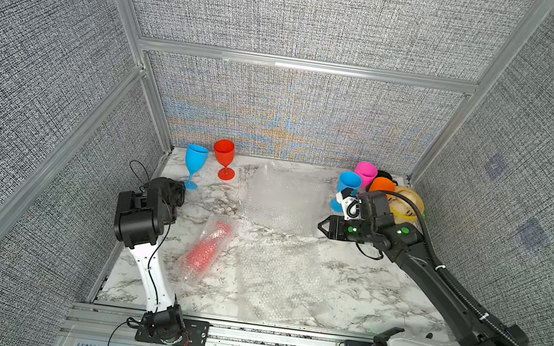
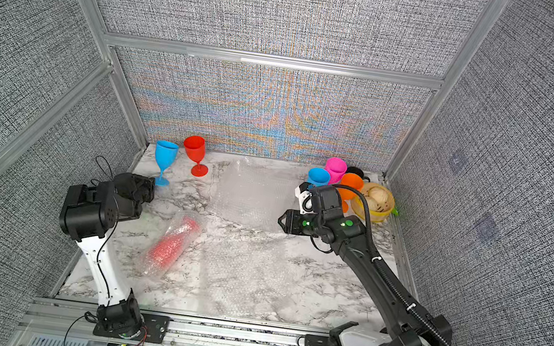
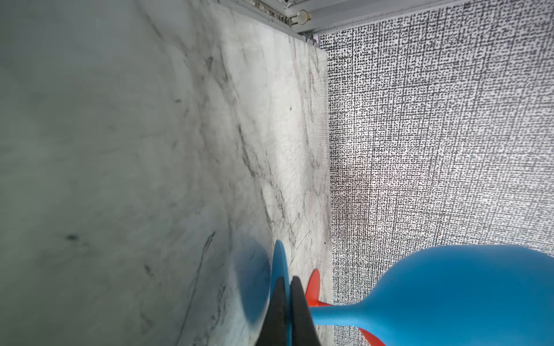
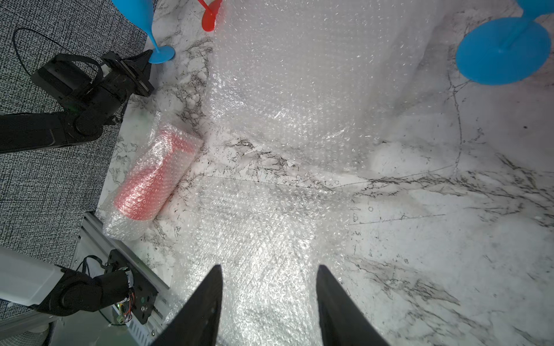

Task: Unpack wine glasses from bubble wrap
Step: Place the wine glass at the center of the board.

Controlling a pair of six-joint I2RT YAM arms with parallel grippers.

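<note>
At six o'clock, nearest in, a loose sheet of bubble wrap (image 1: 275, 283) lies flat on the marble table (image 1: 380, 285), nothing in it. At eight o'clock is the one job left: the wrapped red goblet (image 1: 207, 248), on its side inside its roll. The right gripper (image 4: 269, 266) hovers near three, jaws apart, empty. The left gripper (image 3: 287, 281) is closed at ten, tips against the foot of the blue goblet (image 1: 194, 166); whether it pinches that foot, no telling.

Five look done, so next one arm probably pins the bundle while the other peels a free edge.

Further back there's a second sheet (image 1: 283, 196) at twelve, the bare red goblet (image 1: 224, 158) at eleven, then the second blue goblet (image 1: 348, 185), pink goblet (image 1: 366, 171) and orange goblet (image 1: 381, 187) at one. The steamer (image 2: 380, 217) holds buns (image 2: 378, 196); the black mug (image 2: 355, 171) hides its inside.
</note>
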